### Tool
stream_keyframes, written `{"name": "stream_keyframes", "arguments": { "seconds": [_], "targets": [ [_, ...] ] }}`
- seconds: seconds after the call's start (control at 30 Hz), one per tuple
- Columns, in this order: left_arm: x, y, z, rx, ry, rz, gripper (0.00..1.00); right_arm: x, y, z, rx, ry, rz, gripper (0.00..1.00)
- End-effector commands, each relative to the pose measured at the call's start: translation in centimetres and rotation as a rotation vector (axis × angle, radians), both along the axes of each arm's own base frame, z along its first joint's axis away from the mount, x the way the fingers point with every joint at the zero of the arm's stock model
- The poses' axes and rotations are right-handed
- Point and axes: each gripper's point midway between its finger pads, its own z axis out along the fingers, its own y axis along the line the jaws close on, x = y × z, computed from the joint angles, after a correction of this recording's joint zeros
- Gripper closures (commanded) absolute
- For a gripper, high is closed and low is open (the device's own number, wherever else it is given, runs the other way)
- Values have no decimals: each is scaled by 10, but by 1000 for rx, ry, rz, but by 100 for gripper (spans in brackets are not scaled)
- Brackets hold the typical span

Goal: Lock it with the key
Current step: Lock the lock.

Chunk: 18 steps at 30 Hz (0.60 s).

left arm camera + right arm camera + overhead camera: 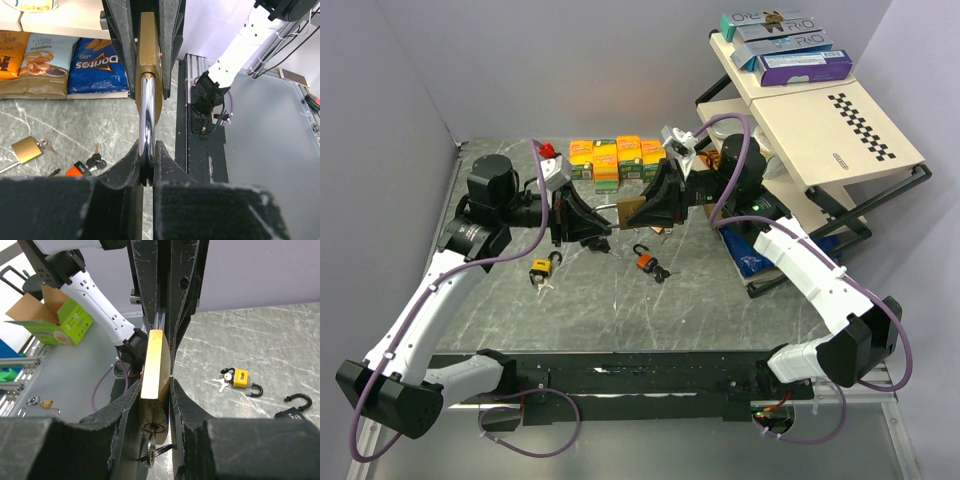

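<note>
The brass padlock (632, 208) hangs in the air over the middle of the table, held sideways between your two arms. Your left gripper (608, 214), reaching in from 9 o'clock, has its fingers closed tight on the silver shackle (146, 125). Your right gripper (648, 204), reaching in from 3 o'clock, has its fingers clamped on the flat sides of the brass body. In the right wrist view a key (151, 452) on a ring sits in the keyhole at the end of the body nearest that camera. Beneath the lock lies a grey table (700, 290) with a marbled stone pattern. On it, at 7 o'clock from the held lock, rests a yellow padlock (542, 268) with small keys beside it. At 6 o'clock lies an orange padlock (645, 262) with dark keys touching it. At 12 o'clock, against the back edge, a row of yellow and orange boxes (615, 158) stands side by side. At 2 o'clock a cream rack (840, 130) tilts on a black frame, with flat cartons (785, 45) on its top shelf. The left wrist view shows snack bags (97, 60) on the rack's lower shelf. Plain pale lilac walls (570, 60) close in the back and left.
</note>
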Motion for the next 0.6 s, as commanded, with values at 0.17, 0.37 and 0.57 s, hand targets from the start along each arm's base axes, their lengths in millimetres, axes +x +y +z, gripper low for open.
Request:
{"name": "stream_keyframes", "arguments": {
  "seconds": [0.17,0.37,0.57],
  "targets": [
    [18,-45,53,-159,-152,-41,99,-34,31,12,63,-59,179,100],
    [21,-50,49,-155,-127,-50,99,-31,36,1,40,-44,183,100],
    [25,-55,57,-197,-114,-41,99,-29,41,-11,26,6,182,100]
  ]
}}
